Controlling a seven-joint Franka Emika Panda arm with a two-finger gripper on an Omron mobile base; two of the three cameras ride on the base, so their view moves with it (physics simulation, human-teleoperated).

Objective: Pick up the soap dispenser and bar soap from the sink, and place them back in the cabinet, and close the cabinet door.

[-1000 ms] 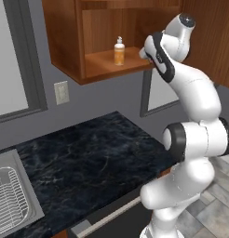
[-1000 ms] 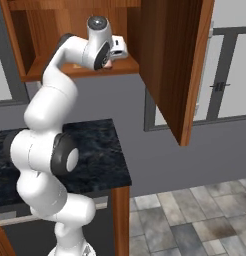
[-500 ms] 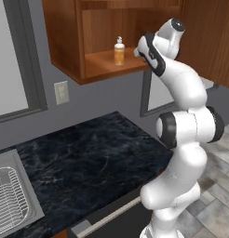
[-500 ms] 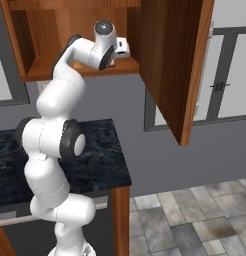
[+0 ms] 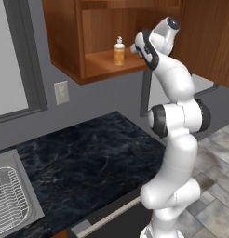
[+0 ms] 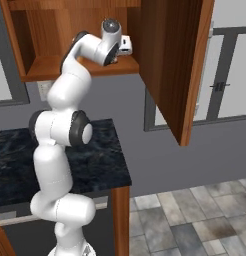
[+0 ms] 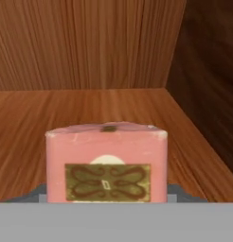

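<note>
Arm reached forward, one bar soap [image 7: 106, 163] gripped

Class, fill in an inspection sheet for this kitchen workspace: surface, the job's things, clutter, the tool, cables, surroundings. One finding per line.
Surface: black marbled countertop; sink with wire rack at its left end.
Job's things: soap dispenser upright on the cabinet floor; bar soap between the tool's fingers, over the cabinet floor; cabinet door open.
Clutter: nothing seen.
Tool: tool inside the cabinet, shut on the bar soap, fingertips mostly hidden behind it.
Cables: nothing seen.
Surroundings: wall outlet, grey wall, tiled floor, windows.
</note>
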